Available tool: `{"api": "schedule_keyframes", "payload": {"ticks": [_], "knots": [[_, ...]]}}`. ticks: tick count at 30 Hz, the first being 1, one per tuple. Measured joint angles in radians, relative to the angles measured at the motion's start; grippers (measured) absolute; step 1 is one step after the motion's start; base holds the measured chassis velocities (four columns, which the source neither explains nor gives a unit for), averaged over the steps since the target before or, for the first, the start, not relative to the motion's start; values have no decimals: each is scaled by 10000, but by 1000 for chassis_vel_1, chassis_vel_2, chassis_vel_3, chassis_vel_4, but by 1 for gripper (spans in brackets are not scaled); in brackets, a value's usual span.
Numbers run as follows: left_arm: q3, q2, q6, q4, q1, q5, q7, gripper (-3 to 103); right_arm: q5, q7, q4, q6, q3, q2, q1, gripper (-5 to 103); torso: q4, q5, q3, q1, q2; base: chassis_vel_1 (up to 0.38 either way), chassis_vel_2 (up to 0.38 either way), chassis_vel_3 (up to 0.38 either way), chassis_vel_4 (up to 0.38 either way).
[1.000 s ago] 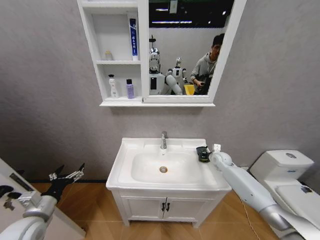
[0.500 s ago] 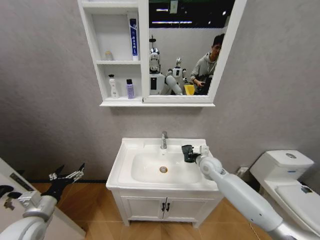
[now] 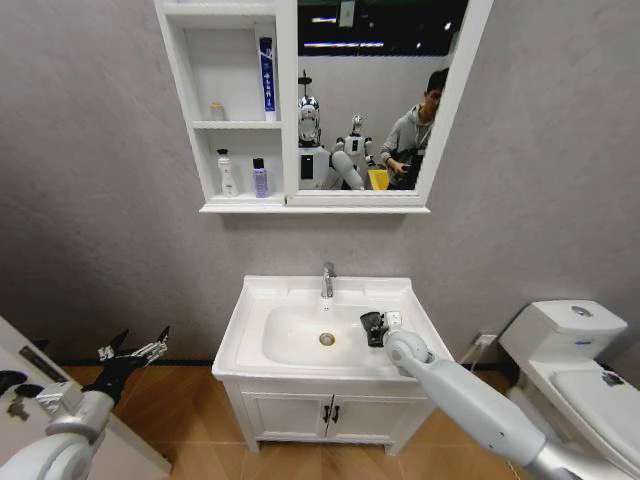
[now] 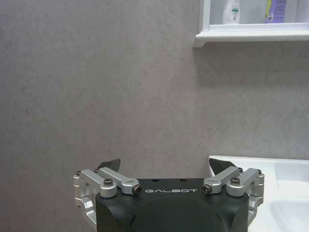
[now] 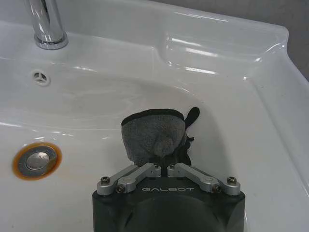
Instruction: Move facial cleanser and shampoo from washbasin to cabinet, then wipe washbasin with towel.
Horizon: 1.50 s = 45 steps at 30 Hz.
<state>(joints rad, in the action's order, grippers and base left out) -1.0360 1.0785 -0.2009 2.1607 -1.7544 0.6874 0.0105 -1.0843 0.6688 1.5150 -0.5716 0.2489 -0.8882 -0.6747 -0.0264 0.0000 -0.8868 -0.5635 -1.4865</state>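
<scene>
Here the right gripper (image 5: 161, 157) clenches the dark grey towel (image 5: 153, 137) inside the washbasin (image 3: 290, 292) bowl, between drain (image 5: 37, 161) and right rim; left gripper (image 3: 135, 352) hangs spread open beside the vanity (image 3: 300, 415), cabinet (image 3: 232, 105) above

Grey wall (image 3: 100, 150), wooden floor (image 3: 180, 410)

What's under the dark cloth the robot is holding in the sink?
Under the towel, held by the right gripper, is the white bowl of the washbasin. The patch right beneath the cloth is covered. The left gripper waits aside, open.
</scene>
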Motion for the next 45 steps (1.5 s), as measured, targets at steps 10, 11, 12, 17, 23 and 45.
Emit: {"api": "schedule_keyframes", "payload": {"ticks": [10,11,12,17,23,45], "knots": [[0,0,0,0,0,1,1,100,480,-192,-1020,290,712,-478,238,1,0,0,0,0,0,0,0,0,0],[0,0,0,0,0,1,1,100,480,-192,-1020,290,712,-478,238,1,0,0,0,0,0,0,0,0,0],[0,0,0,0,0,1,1,100,585,-232,-1086,339,700,-541,172,1,1,-2,0,0,0,0,0,0,0],[0,0,1,0,0,0,1,100,835,-306,-1334,400,539,-812,-26,1,1,-3,1,0,0,0,0,0,0],[0,0,0,0,0,0,1,100,906,-450,-1598,465,535,-1098,1,1,0,-2,1,0,0,0,0,0,0],[0,0,0,0,0,0,-1,100,-429,-533,-3249,501,1082,-3434,883,1,-1,-2,0,0,1,0,0,0,0]]}}
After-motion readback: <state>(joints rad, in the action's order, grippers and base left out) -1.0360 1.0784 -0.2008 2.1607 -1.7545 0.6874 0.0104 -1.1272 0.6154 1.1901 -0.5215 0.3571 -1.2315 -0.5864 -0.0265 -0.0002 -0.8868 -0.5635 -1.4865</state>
